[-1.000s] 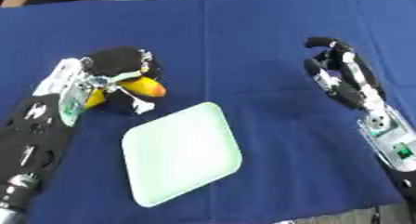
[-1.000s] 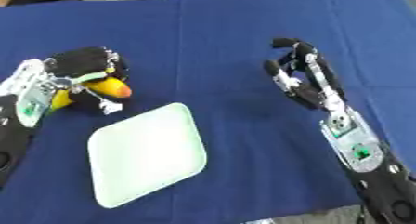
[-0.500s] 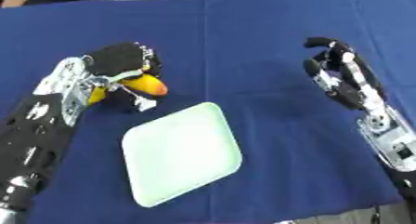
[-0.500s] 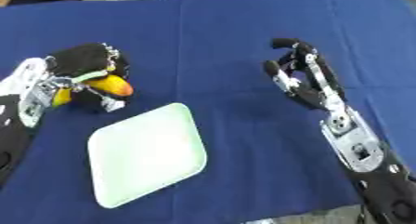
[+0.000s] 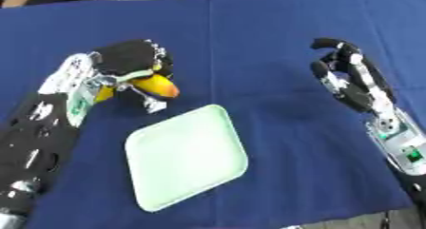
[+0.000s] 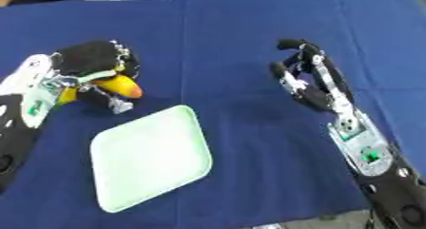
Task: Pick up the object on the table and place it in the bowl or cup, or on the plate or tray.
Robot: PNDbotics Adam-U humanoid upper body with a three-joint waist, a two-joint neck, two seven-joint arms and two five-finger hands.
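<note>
Yellow-orange, tapered fruit-like object point(image 5: 154, 85) sits pinched in the left robot hand point(image 5: 129, 62), just off the pale green square plastic tray point(image 5: 186, 157) at 11 o'clock. Right robot hand point(image 5: 349, 78) hangs at 3 o'clock, fingers relaxed, holding nothing, above the blue-clothed table point(image 5: 266, 38).

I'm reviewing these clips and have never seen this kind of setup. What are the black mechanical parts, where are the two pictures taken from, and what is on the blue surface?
Both pictures come from the two eyes of a camera in a humanoid robot's head, looking down at a table under a dark blue cloth. The black and silver parts are its arms. Its left hand is curled round a yellow-orange, banana-like object, close beside a pale green square tray that has nothing on it. Its right hand holds nothing, its fingers relaxed and open, over the cloth on the right.
</note>
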